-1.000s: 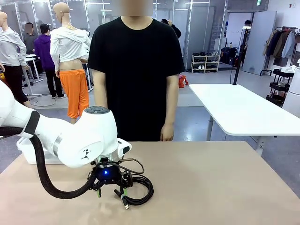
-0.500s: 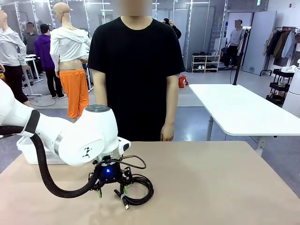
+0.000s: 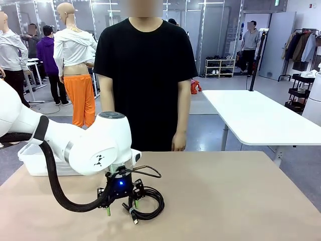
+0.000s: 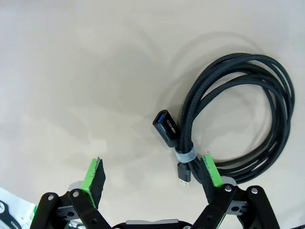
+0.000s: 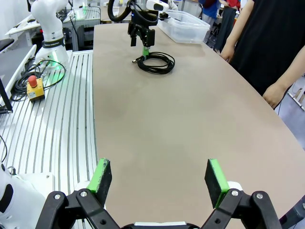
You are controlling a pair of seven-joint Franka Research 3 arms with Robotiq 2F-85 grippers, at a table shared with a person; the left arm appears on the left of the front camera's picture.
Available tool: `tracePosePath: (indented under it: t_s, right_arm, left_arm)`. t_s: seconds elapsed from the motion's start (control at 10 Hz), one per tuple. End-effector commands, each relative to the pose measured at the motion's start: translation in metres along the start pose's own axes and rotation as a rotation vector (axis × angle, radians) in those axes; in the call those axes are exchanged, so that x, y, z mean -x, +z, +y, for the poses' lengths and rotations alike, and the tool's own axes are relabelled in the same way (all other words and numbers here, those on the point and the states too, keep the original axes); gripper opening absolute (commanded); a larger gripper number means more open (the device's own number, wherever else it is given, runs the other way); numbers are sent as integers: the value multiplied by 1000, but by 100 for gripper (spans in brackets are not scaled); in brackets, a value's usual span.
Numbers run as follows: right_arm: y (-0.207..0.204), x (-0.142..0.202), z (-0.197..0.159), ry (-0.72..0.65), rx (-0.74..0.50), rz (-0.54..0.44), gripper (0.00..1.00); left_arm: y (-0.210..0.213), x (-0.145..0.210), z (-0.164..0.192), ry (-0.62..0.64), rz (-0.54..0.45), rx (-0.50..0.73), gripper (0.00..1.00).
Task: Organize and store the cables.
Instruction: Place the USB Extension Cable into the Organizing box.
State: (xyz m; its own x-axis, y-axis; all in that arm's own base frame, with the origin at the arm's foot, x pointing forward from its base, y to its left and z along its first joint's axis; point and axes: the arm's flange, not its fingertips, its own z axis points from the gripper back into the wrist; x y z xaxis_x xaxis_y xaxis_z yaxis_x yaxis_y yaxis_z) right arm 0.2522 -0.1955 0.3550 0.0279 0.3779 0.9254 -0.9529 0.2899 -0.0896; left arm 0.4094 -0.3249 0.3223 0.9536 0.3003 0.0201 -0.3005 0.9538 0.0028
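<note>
One of the cables, a black braided cord wound into a round coil with a grey tie and a black plug, lies on the tan table. My left gripper stands open over the coil's edge, and the tied part of the bundle sits just inside one green pad. From the front, the left gripper points down at the left side of the coil. My right gripper is open and holds nothing, far from the coil at the table's other end.
A clear plastic bin stands at the table's back left, behind my left arm; the bin is just beyond the coil in the right wrist view. A person in a black shirt stands at the far edge with arms hanging down. A second white table stands behind.
My left arm has shifted slightly to the right over the coil, with its jaws still wide. The coil has not moved.
</note>
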Motion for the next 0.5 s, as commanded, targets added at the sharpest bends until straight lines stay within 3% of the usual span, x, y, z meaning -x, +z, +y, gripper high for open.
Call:
tracePosePath:
  t_s: [0.0, 0.1, 0.2, 0.4]
  right_arm:
    - [1, -1, -1, -4, 6, -4, 100]
    - [1, -1, -1, -4, 6, -4, 100]
    - [1, -1, -1, -4, 6, -4, 100]
    - [1, -1, -1, -4, 6, -4, 100]
  left_arm:
    - [-3, -2, -12, 52, 14, -39, 100]
    - [-3, -1, -12, 58, -7, -18, 85]
    - [-2, 0, -12, 54, -31, -13, 46]
    - [-9, -2, -13, 66, 5, -20, 0]
